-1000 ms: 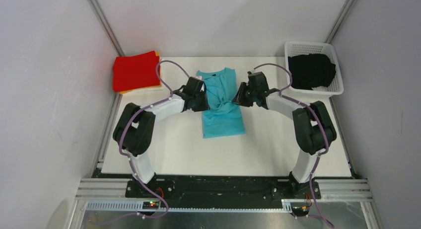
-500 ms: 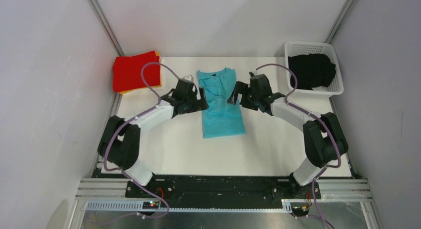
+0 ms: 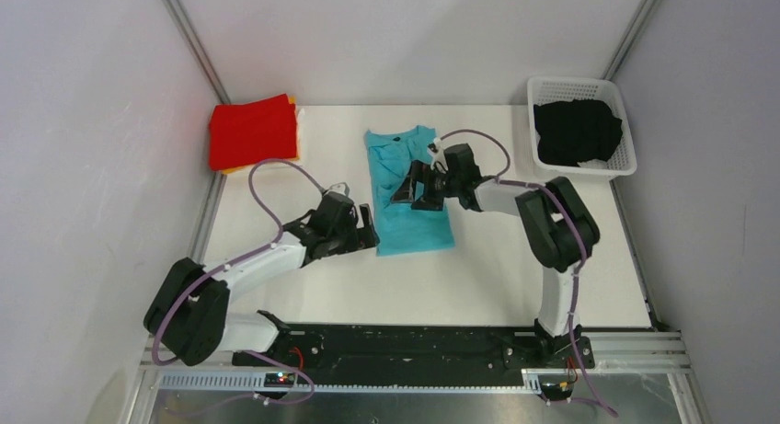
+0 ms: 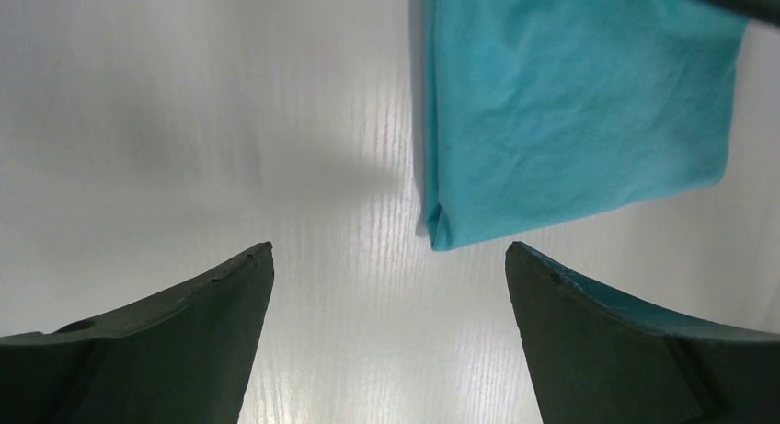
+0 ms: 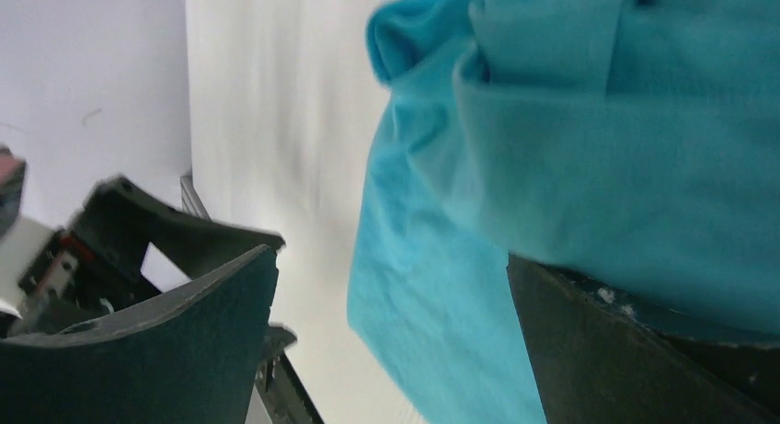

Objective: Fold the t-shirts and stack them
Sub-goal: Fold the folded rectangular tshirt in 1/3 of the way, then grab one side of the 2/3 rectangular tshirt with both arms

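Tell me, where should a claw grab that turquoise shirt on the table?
Probably the near-left corner of the turquoise shirt, approached from the near-left. In the left wrist view that corner is folded double, a thick edge lying flat, and the open left gripper faces it.

A robotics lab cell: plain pale walls [image 3: 92, 120], aluminium frame rails [image 3: 644, 355] and a white table [image 3: 414, 286].

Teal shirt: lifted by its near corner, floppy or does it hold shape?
Likely floppy: the shirt shows soft creases and a rounded fold edge, so it should drape and the fold may open. Probably light; the fabric looks thin. Pushed, it would likely bunch, as it is rumpled near the right gripper.
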Controlling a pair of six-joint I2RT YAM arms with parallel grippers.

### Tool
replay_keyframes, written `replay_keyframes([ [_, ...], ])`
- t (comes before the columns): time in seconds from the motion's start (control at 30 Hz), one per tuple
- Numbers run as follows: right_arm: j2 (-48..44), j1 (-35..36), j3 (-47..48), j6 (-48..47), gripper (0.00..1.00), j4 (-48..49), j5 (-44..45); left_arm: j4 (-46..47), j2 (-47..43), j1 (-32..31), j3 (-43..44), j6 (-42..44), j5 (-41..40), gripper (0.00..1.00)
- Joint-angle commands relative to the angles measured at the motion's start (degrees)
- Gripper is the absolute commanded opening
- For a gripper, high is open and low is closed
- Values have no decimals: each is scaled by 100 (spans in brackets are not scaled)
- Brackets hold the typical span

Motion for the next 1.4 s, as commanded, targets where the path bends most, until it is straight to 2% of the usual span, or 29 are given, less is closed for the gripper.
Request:
replay_keyframes([
  [0.0,631,-44,1031,205,99,661,-319,199,-319,12,-308,-327,-156,100],
  [0.17,1065,-167,1489,491,100,585,-90,251,-529,-24,-575,-452,-150,100],
  [0.37,614,-184,1355,368,99,217,47,490,-368,-143,-577,-578,-59,100],
  [0.47,-358,-201,717,191,99,188,619,817,-228,-161,-569,-639,30,100],
  [0.63,-2073,-253,-1075,-18,100,-22,2299,1335,168,-162,-498,-822,231,98],
  [0.73,-2870,-433,-1700,-6,99,-525,2575,1465,555,-164,-354,-898,358,86],
  [0.8,-3217,-525,-2386,85,99,-502,2510,1481,741,-159,-312,-963,404,66],
  [0.87,-3533,-560,-2722,201,98,-412,2590,1483,866,-182,-326,-1031,411,53],
  [1.0,-3817,-569,-2864,239,96,-462,2704,1623,954,-242,-485,-1152,541,35],
  [1.07,-3828,-569,-2862,263,95,-518,2794,1675,951,-304,-531,-1168,585,31],
  [1.37,-3520,-377,-2862,90,90,-590,2659,1616,1245,-345,-329,-1148,125,29],
])
